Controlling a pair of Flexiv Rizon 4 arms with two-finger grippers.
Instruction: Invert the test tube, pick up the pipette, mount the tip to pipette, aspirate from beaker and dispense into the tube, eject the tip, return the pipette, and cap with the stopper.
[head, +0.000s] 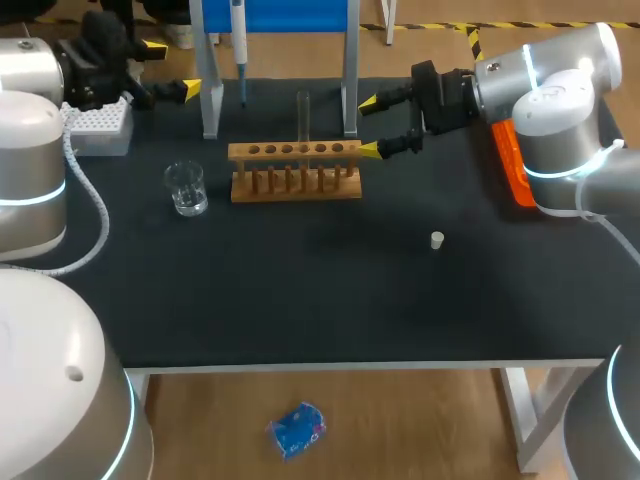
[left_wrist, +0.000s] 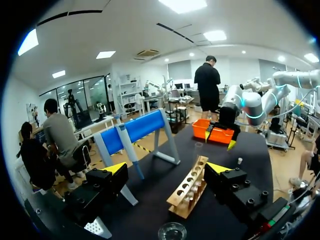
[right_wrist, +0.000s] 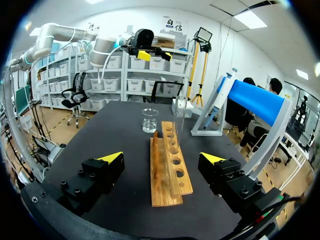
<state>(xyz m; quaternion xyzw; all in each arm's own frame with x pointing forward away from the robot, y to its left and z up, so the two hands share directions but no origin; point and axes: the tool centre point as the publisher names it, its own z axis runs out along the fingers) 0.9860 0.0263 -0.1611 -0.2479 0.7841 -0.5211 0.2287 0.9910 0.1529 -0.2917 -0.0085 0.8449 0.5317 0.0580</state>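
Both arms idle at the far edge of the table (head: 300, 290). Your left gripper (head: 172, 68) hung above the far left corner, fingers spread and holding nothing. Your right gripper (head: 369, 126) sat just beside the right end of the wooden test tube rack (head: 295, 152), likewise wide open and empty. The test tube (head: 303, 115) stood upright in a hole of the rack, near the middle of the far edge. Whether its mouth faced up could not be read, but the inversion step looked done, with the tube released. Everything after that remained. The pipette (head: 240, 50) hung on the blue stand (head: 290, 15) at the far edge, untouched. The tip box (head: 100, 125) sat in the far left corner, under your left arm. The beaker (head: 186, 187) stood just beside the rack's left end. The white stopper (head: 437, 240) lay well apart from the rack, toward the right edge, not yet on the tube. Next in order: your pipette pick-up.
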